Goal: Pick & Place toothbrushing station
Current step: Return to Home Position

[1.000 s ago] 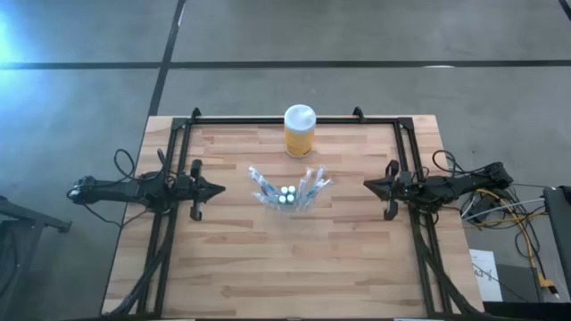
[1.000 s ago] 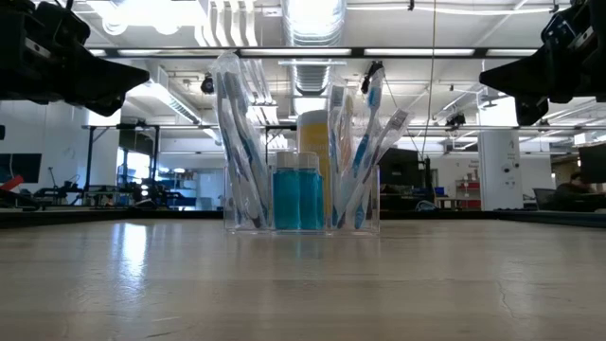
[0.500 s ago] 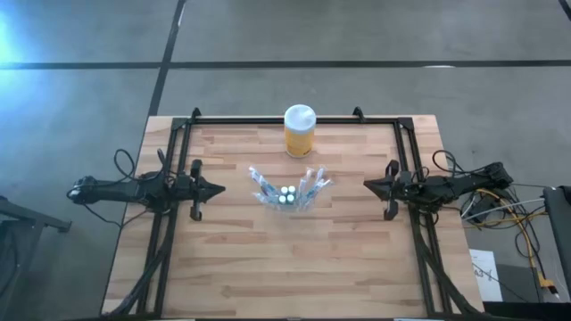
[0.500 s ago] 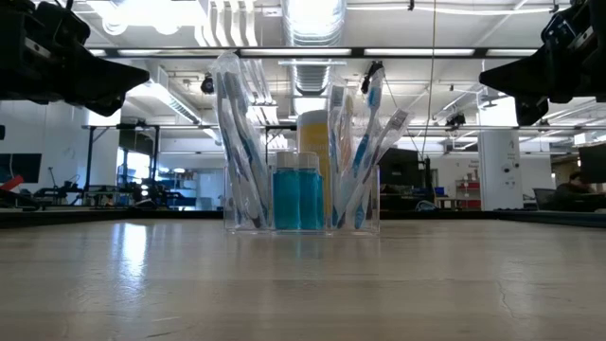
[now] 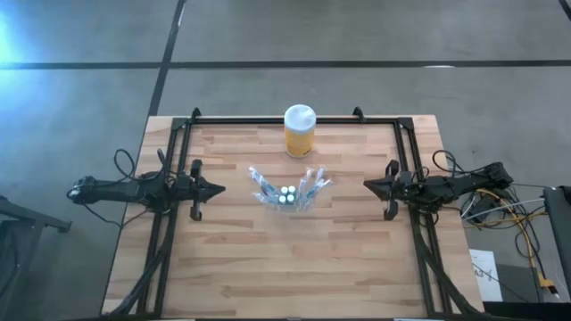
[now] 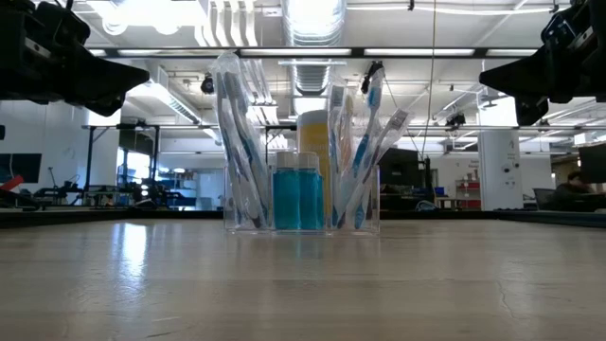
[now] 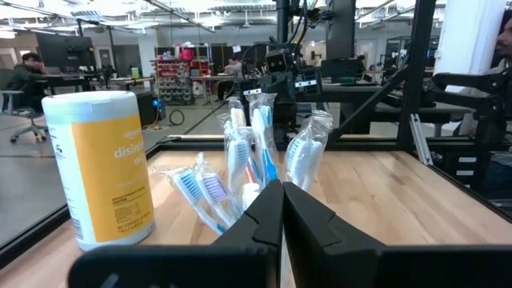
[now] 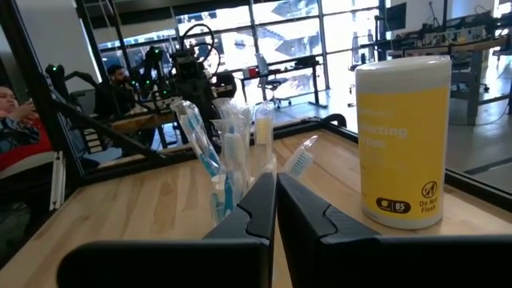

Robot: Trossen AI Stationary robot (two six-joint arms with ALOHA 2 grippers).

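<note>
The toothbrushing station point(image 5: 288, 191) is a small clear holder standing by its base on the wooden table near the middle. Blue-and-white wrapped toothbrushes point(image 6: 244, 142) fan out of it, and white-capped blue tubes point(image 6: 297, 194) stand inside. My left gripper point(image 5: 221, 188) hovers shut, level, to the station's left. My right gripper point(image 5: 367, 185) hovers shut, level, to its right. Both point at the station from a distance and touch nothing. The left wrist view shows the toothbrushes point(image 7: 248, 152) beyond the shut fingers; the right wrist view shows them point(image 8: 216, 152) likewise.
A yellow jar with a white lid point(image 5: 299, 131) stands just behind the station at the table's far edge. A black frame point(image 5: 277, 120) runs along the far edge and both sides. Bare wood lies toward the near edge. People sit in the room beyond.
</note>
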